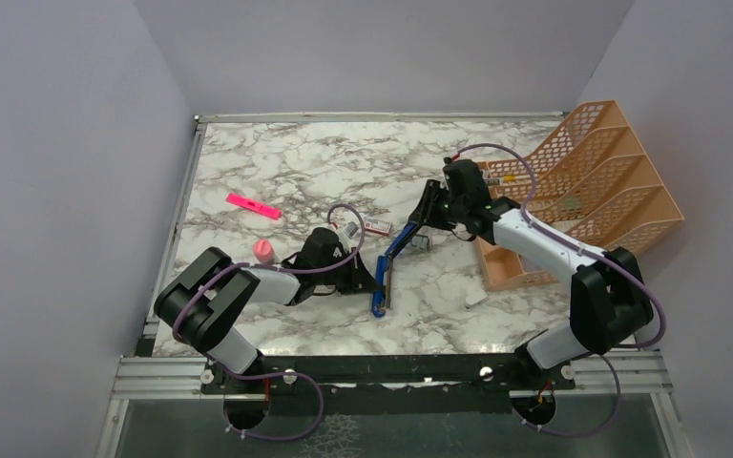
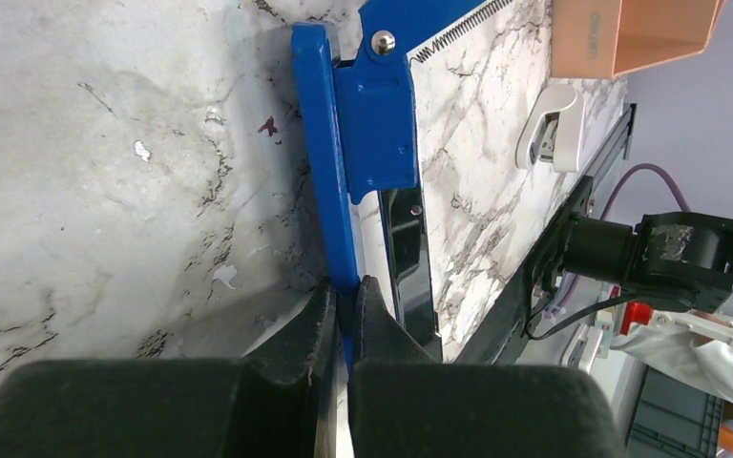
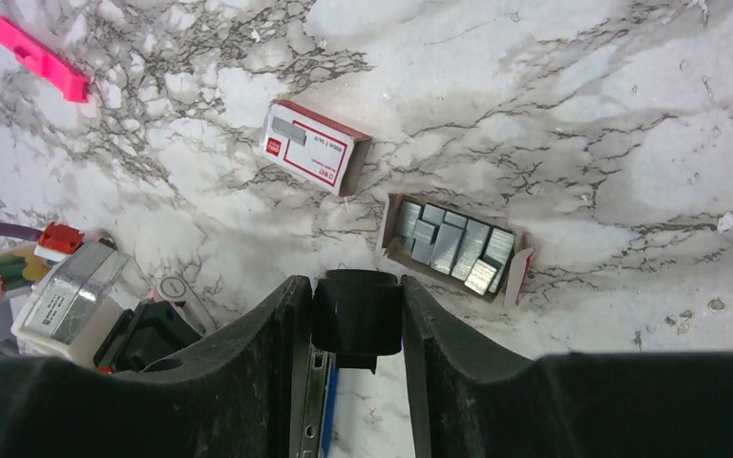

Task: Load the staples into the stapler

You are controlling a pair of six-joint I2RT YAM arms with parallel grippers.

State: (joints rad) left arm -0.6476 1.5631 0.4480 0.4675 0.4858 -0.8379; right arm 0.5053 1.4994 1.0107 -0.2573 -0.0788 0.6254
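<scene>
The blue stapler (image 1: pixel 380 286) lies hinged open in a V at the middle of the marble table. My left gripper (image 1: pixel 365 277) is shut on its lower blue arm (image 2: pixel 329 172), with the fingertips (image 2: pixel 323 315) pinching the thin blue edge. My right gripper (image 1: pixel 422 221) holds the raised upper arm by its black end (image 3: pixel 356 310), which fills the gap between the jaws; the silver rail (image 3: pixel 311 401) runs beneath. The staples (image 3: pixel 449 243) are several grey blocks in an open cardboard tray just beyond the right gripper. Their red-and-white box (image 3: pixel 313 145) lies to the left.
A pink marker (image 1: pixel 253 205) lies at the back left and a pink eraser (image 1: pixel 263 250) sits near the left arm. An orange file rack (image 1: pixel 582 181) stands against the right wall. A small white piece (image 1: pixel 475 299) lies by the rack's front corner.
</scene>
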